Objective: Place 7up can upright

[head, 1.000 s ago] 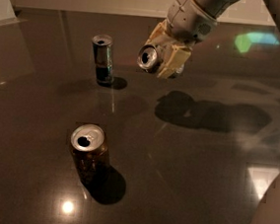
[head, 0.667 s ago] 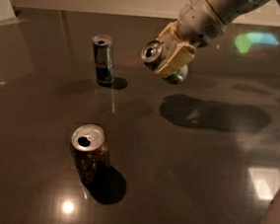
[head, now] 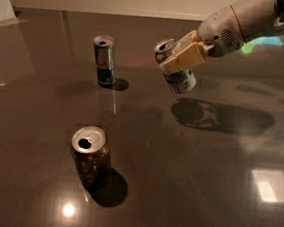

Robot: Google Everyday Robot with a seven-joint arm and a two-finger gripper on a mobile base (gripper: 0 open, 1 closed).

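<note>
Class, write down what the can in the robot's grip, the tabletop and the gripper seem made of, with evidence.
7up can: probably aluminium; shiny silver top, printed side. Table: polished dark stone or laminate; it mirrors lights. Gripper, above the table's far side, jaws shut on the can: matte beige plastic or rubber, no glare.
</note>
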